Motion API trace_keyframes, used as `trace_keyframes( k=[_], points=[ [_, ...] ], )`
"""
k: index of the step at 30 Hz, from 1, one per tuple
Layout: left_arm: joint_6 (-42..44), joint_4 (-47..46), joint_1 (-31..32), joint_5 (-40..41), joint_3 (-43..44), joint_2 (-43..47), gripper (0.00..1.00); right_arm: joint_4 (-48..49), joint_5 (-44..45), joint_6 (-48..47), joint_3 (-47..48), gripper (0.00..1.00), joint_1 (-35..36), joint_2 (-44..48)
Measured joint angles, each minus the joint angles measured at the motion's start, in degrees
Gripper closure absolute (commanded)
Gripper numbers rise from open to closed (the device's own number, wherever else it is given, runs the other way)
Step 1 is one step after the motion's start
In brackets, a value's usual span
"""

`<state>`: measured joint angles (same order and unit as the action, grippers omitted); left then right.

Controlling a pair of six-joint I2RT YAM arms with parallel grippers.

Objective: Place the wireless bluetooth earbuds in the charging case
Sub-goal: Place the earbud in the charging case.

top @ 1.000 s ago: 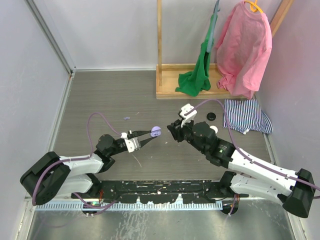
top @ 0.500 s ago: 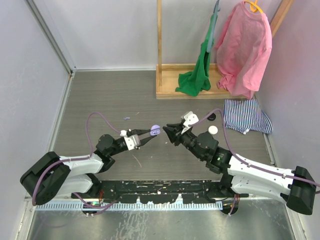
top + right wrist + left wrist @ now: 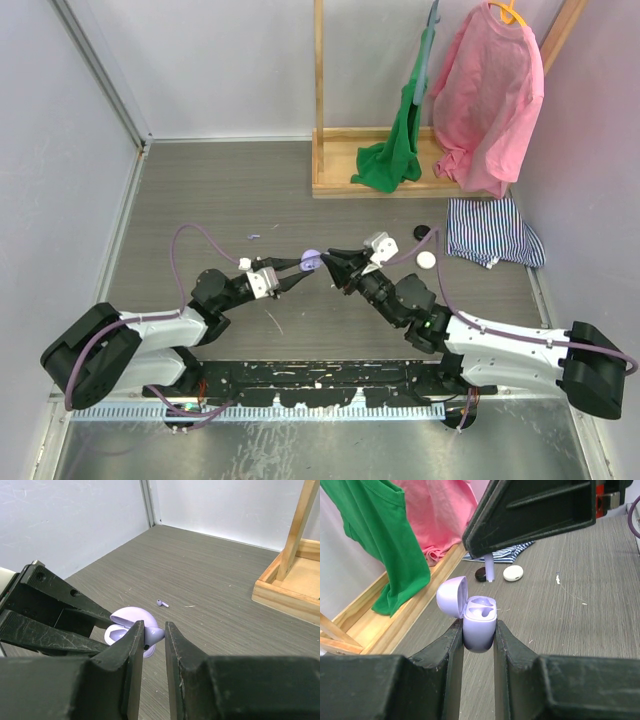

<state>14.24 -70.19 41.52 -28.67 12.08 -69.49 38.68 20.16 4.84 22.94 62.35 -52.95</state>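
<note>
My left gripper (image 3: 303, 267) is shut on the open lilac charging case (image 3: 311, 260), lid tipped back; in the left wrist view the case (image 3: 480, 622) sits between my fingertips with its sockets showing. My right gripper (image 3: 330, 259) is shut on a lilac earbud (image 3: 155, 636), held right at the case (image 3: 122, 625). The earbud's stem (image 3: 490, 573) pokes down from the right gripper's fingers (image 3: 530, 510), just above the case. A second lilac earbud (image 3: 254, 237) lies on the floor behind; it also shows in the right wrist view (image 3: 161, 603).
A white puck case (image 3: 427, 260) and a black one (image 3: 422, 233) lie right of the grippers, near a striped cloth (image 3: 490, 230). A wooden rack (image 3: 345, 185) with a green shirt (image 3: 395, 150) and a pink shirt (image 3: 490, 90) stands at the back.
My right gripper has moved left with the earbud until its tips meet the case. My left gripper has held the case nearly still.
</note>
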Motion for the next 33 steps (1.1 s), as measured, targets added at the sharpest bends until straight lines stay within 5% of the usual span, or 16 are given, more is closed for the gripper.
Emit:
trace_keyframes(
  k=[33],
  points=[
    [-2.5,-1.4,0.0,0.0,0.1,-0.7,1.0,10.6,0.5,1.6,-1.8,0.78,0.6,-6.3]
  ],
)
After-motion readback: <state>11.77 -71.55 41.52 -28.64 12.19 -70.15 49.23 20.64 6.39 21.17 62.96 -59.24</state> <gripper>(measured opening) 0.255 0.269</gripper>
